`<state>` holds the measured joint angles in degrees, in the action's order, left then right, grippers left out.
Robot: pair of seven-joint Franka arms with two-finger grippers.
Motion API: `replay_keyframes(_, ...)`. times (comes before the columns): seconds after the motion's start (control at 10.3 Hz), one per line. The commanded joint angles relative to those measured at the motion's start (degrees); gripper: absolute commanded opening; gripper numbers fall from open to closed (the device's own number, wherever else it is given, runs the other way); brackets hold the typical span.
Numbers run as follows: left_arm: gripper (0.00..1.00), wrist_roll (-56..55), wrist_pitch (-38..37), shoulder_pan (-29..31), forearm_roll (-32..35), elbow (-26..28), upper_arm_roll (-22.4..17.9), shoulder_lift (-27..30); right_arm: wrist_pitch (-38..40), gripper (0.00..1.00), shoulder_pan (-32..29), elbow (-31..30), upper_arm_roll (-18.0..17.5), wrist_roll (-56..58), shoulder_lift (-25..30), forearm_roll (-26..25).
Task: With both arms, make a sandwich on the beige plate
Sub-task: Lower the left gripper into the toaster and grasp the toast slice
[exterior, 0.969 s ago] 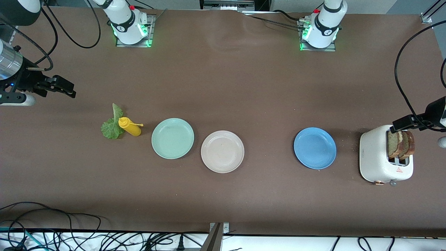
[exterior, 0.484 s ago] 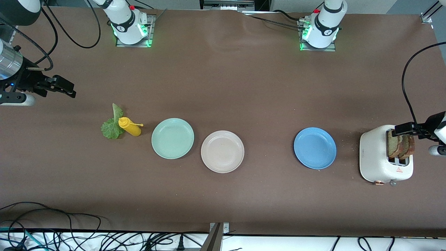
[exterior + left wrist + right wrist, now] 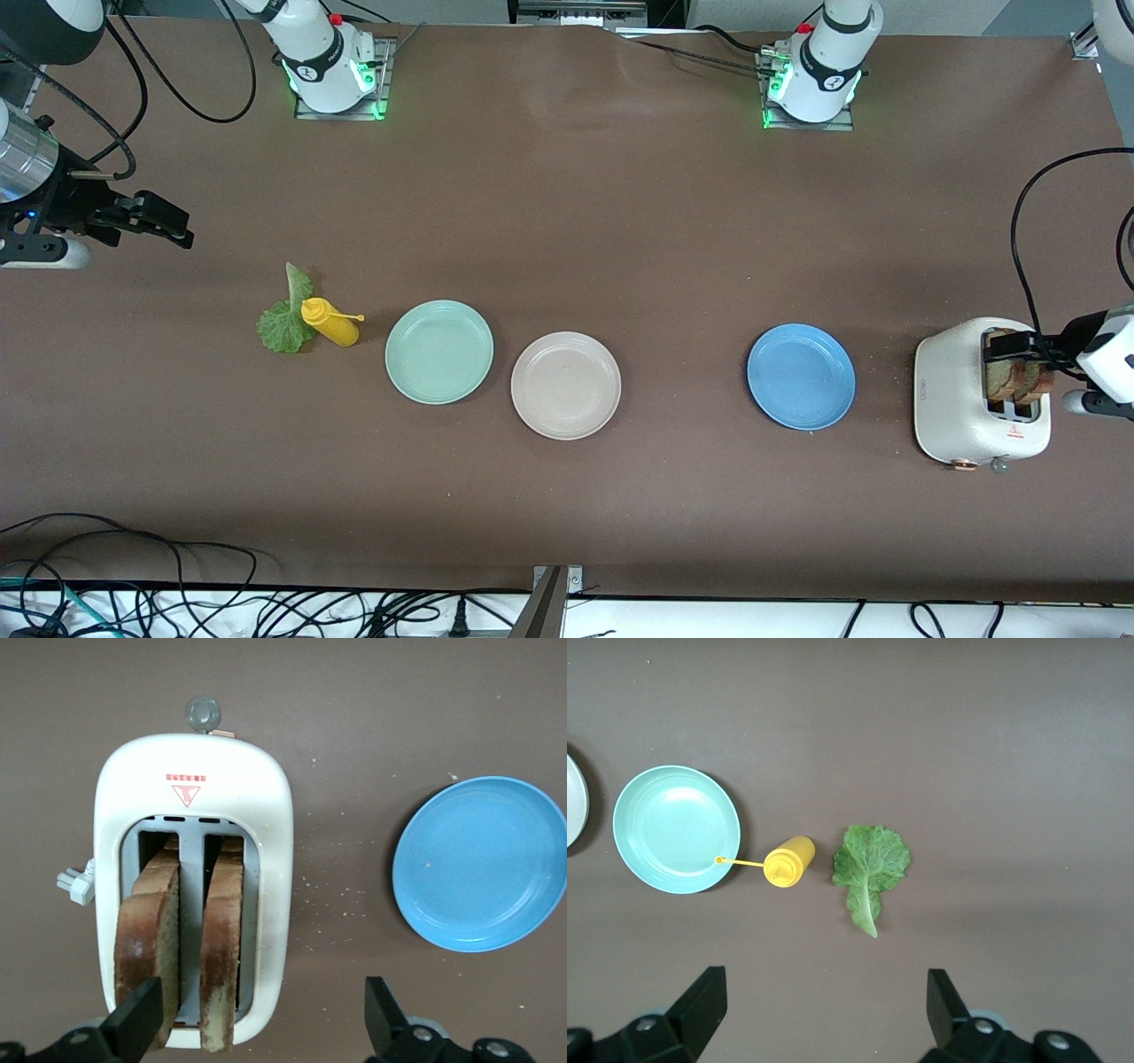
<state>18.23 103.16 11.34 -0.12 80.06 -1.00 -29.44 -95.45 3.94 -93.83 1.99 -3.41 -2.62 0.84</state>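
Two brown bread slices [image 3: 1019, 379] stand upright in the slots of a white toaster [image 3: 959, 399] at the left arm's end of the table. My left gripper [image 3: 1012, 345] hangs open over their tops. In the left wrist view one finger [image 3: 137, 1024] overlaps the outer slice [image 3: 146, 926], the inner slice [image 3: 220, 939] lies between the jaws, and the other finger [image 3: 383, 1019] is over bare table. The beige plate [image 3: 565, 385] is bare at mid-table. A green lettuce leaf [image 3: 283, 324] lies flat toward the right arm's end. My right gripper [image 3: 165, 221] waits open over bare table there, lettuce [image 3: 871, 864] in its view.
A mint green plate [image 3: 438, 352] sits beside the beige one. A blue plate [image 3: 801, 377] lies between the beige plate and the toaster. A yellow squeeze bottle [image 3: 330, 322] stands beside the lettuce. Crumbs dot the table by the toaster. Cables run along the table's front edge.
My left gripper has swung in from beside the toaster to over the bread slices' tops, still open. The right arm has not moved.
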Motion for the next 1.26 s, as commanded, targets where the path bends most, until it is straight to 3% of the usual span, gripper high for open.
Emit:
replay_keyframes(0.0, 1.00, 1.3, 0.4, 0.0, 2.6, -0.8, 0.0, -1.4, 0.4, 1.00, 0.1, -0.8, -0.1, -0.1, 1.2, -0.7)
replay_keyframes(0.39, 1.00, 1.2, 0.6, -0.5, 2.7, -0.8, 0.1, -2.2, 0.3, 1.00, 0.2, -0.7, -0.5, -0.4, 1.2, -0.7)
replay_keyframes(0.68, 0.90, 1.2, 0.6, -0.4, 3.1, -0.6, 0.0, -2.4, 0.3, 1.00, 0.1, -0.7, -0.5, -0.4, 1.2, -0.7)
replay_keyframes(0.87, 0.75, 1.2, 0.6, -0.4, 3.1, -0.5, 0.0, -2.8, 0.3, 1.00, 0.1, -0.7, -0.5, -0.5, 1.2, -0.7)
replay_keyframes(1.16, 0.28, 1.2, 0.5, 0.1, 3.0, -0.6, -0.1, -2.9, 0.4, 1.00, 0.1, -0.7, -0.5, -0.4, 1.2, -0.7)
